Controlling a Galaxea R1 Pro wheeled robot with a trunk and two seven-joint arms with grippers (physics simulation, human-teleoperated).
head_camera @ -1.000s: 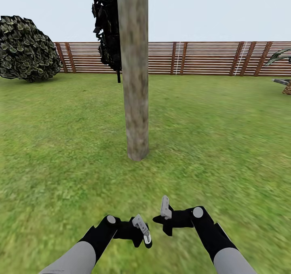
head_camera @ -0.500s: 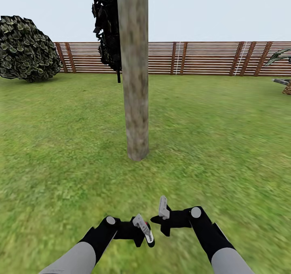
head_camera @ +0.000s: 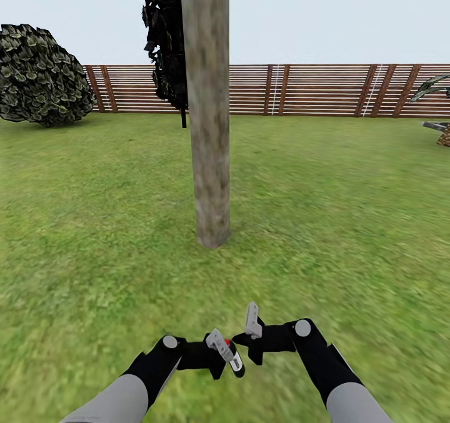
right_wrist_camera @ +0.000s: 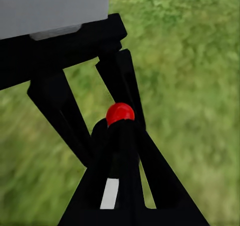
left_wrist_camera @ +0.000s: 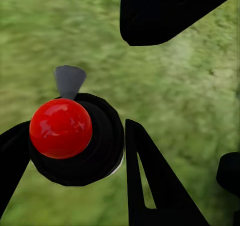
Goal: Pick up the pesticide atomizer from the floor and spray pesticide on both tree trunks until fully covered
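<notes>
Standing on the grass before the tree trunk point(head_camera: 209, 117) at twelve o'clock, the robot carries the pesticide atomizer point(head_camera: 233, 354) low, clamped between the left gripper point(head_camera: 226, 354) fingers point(left_wrist_camera: 150, 186). The right gripper point(head_camera: 249, 338) sits just beside it; its jaws are closed. Spraying seems imminent: next, the nozzle likely needs raising and aiming at the bark
</notes>
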